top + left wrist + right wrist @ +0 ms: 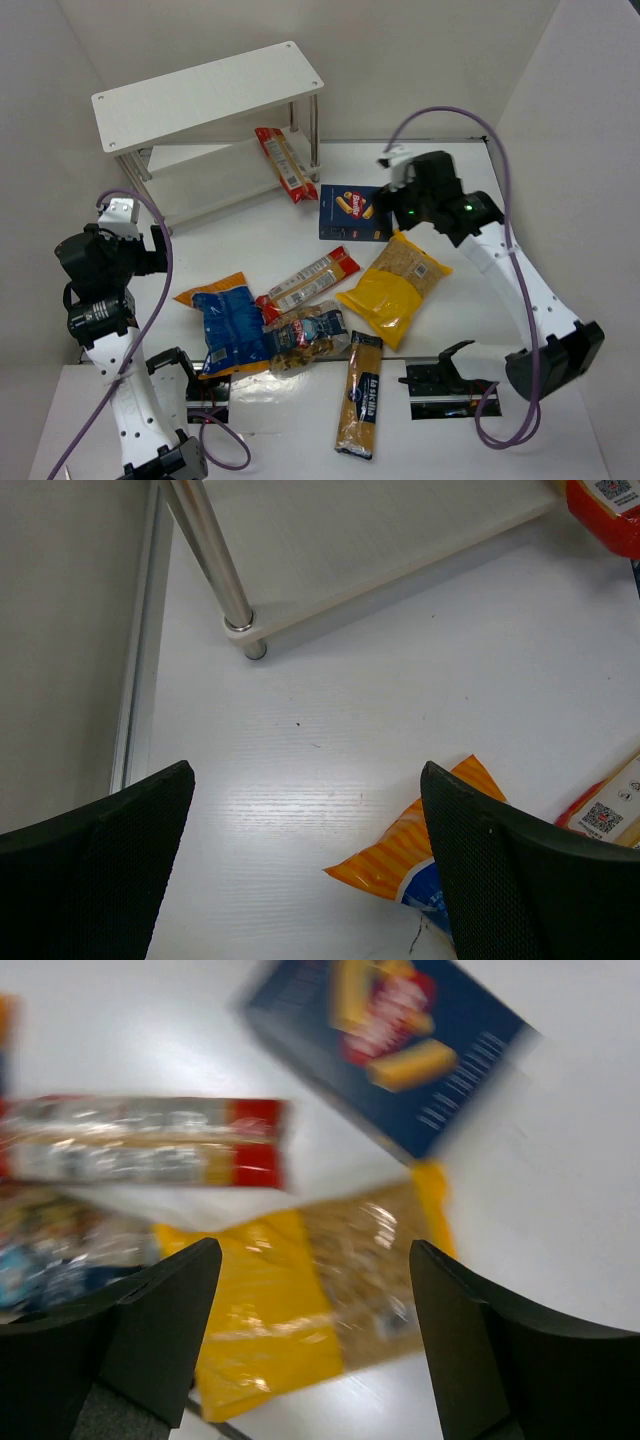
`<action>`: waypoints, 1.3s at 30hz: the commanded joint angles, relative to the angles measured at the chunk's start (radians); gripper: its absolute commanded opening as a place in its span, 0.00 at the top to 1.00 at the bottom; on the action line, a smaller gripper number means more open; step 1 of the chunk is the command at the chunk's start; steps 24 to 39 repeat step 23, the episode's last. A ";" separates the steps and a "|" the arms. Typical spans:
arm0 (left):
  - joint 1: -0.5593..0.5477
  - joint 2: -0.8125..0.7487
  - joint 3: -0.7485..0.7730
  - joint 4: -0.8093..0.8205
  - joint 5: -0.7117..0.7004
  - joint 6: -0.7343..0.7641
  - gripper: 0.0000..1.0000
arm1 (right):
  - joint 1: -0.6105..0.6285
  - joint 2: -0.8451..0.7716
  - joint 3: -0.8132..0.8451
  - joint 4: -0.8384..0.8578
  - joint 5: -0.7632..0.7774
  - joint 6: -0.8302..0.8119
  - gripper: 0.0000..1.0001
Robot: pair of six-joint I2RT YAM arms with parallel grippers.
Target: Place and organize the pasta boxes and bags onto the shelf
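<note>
The white shelf (210,90) stands at the back left, and a red pack (285,165) lies partly on its lower board. On the table lie a dark blue box (353,212), a yellow bag (395,285), a red-and-clear spaghetti pack (310,280), a blue-orange bag (222,325), a clear-brown bag (305,338) and a blue-labelled spaghetti pack (360,395). My right gripper (315,1350) hangs open above the yellow bag (300,1300), holding nothing; its view is blurred. My left gripper (305,880) is open over bare table beside the blue-orange bag's corner (410,845).
A shelf post (215,555) and the lower board (370,530) stand just ahead of the left gripper. The side wall (60,630) is close on its left. Two black gripper stands (440,375) sit near the front edge.
</note>
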 commanded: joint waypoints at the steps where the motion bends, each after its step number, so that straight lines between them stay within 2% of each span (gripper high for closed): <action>1: 0.007 -0.028 -0.004 0.019 0.006 -0.001 0.01 | -0.210 -0.117 -0.172 0.138 0.038 0.020 0.15; 2: 0.007 -0.028 -0.004 0.019 0.006 -0.001 0.01 | -0.288 -0.168 -0.207 0.138 0.061 0.020 0.12; 3: 0.007 -0.037 -0.004 0.019 0.006 -0.001 0.01 | -0.313 -0.188 -0.241 0.138 0.087 0.020 0.07; 5: 0.007 -0.037 -0.004 0.019 0.006 -0.001 0.01 | -0.354 -0.229 -0.336 0.158 0.135 0.054 0.06; 8: 0.007 -0.037 -0.004 0.019 0.006 -0.001 0.01 | -0.394 -0.294 -0.379 0.171 0.164 0.113 0.06; 9: 0.007 -0.037 -0.004 0.019 0.006 -0.001 0.01 | -0.442 -0.332 -0.389 0.184 0.164 0.114 0.06; 11: 0.007 -0.037 -0.004 0.019 0.006 -0.001 0.01 | -0.500 -0.374 -0.430 0.255 0.152 0.114 0.00; 13: 0.007 -0.047 -0.004 0.019 0.006 -0.001 0.01 | -0.568 -0.401 -0.464 0.278 0.114 0.101 0.00; 23: 0.007 -0.068 -0.004 0.010 0.037 0.018 0.01 | -0.621 -0.472 -0.467 0.279 0.130 0.101 0.00; 39: 0.007 -0.068 -0.004 0.010 0.037 0.018 0.01 | -0.621 -0.472 -0.467 0.279 0.130 0.101 0.00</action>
